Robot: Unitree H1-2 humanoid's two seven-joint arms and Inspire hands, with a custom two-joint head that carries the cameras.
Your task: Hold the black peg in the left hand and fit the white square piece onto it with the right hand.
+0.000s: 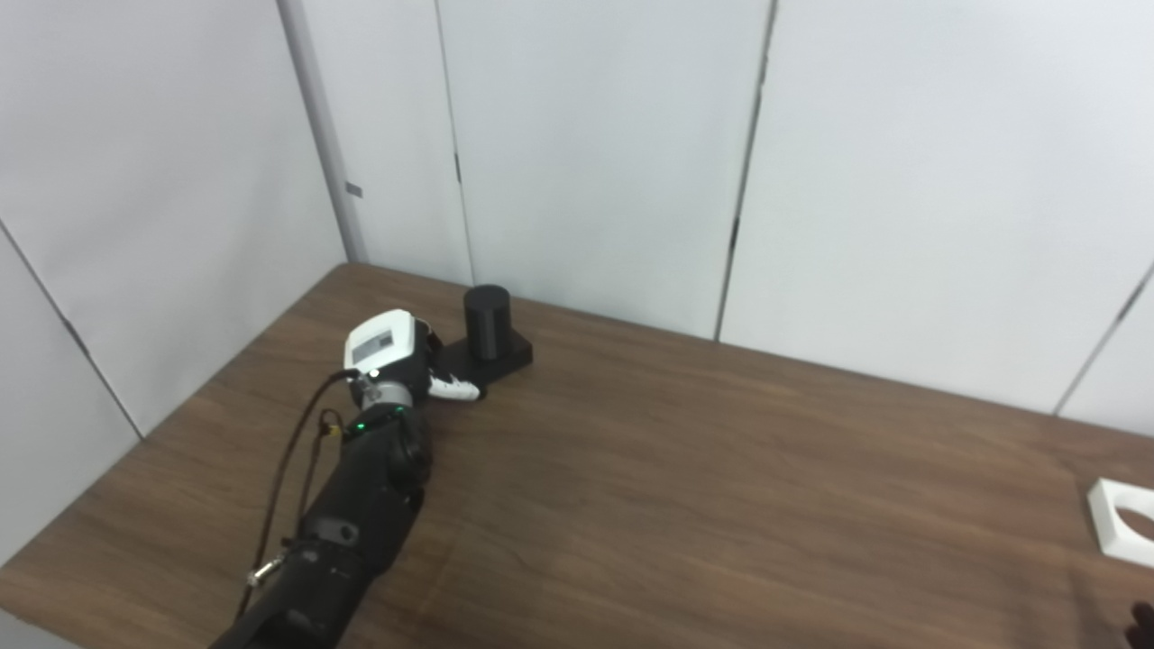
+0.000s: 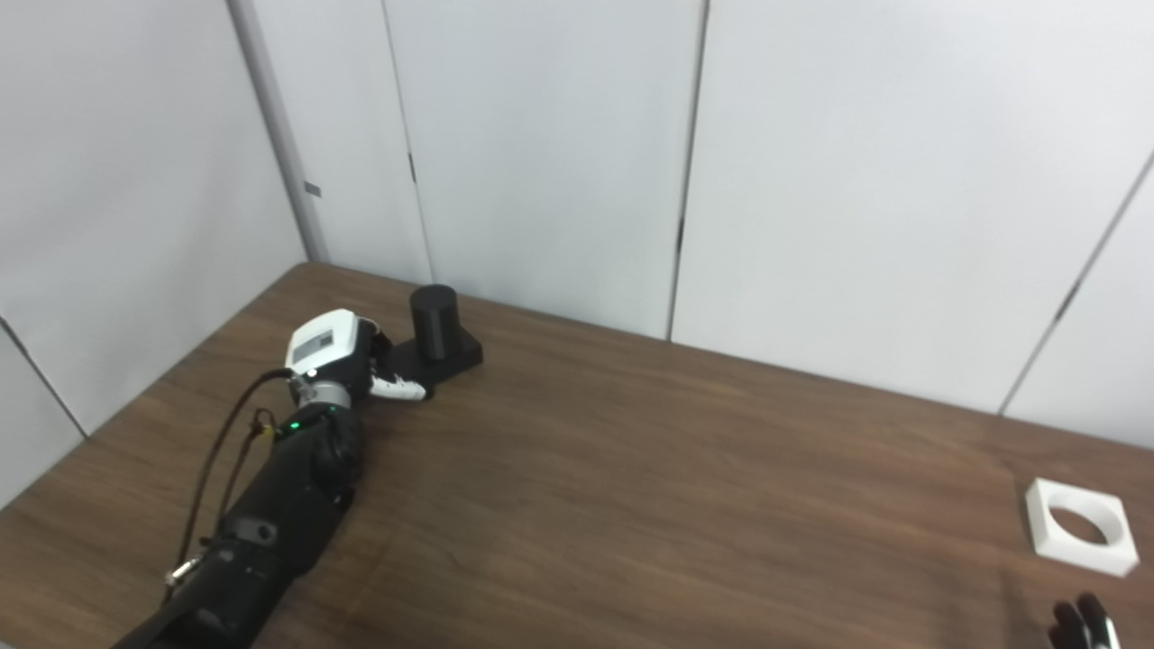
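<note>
Fingers (image 2: 399, 388) of the left hand (image 2: 335, 353) touch the black cylindrical peg's (image 2: 434, 323) base near the brown wooden surface's (image 2: 631, 469) far-left corner, grip unclear. White square plastic piece (image 2: 1079, 525) sits far right; right hand (image 2: 1085, 624) barely visible.

The right hand (image 2: 1082, 624) shows only fingertips at the bottom edge. The left hand (image 1: 397, 353) shows its fingers at the peg's base, but its grip cannot be told. The left eye view's right edge crops the white square piece (image 1: 1125, 521).

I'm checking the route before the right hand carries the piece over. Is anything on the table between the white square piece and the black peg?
Nothing visible. The white square piece lies flat at the table's right edge, the black peg stands far left by the left hand, and only bare wood lies between them. The right hand is just below the piece.
</note>
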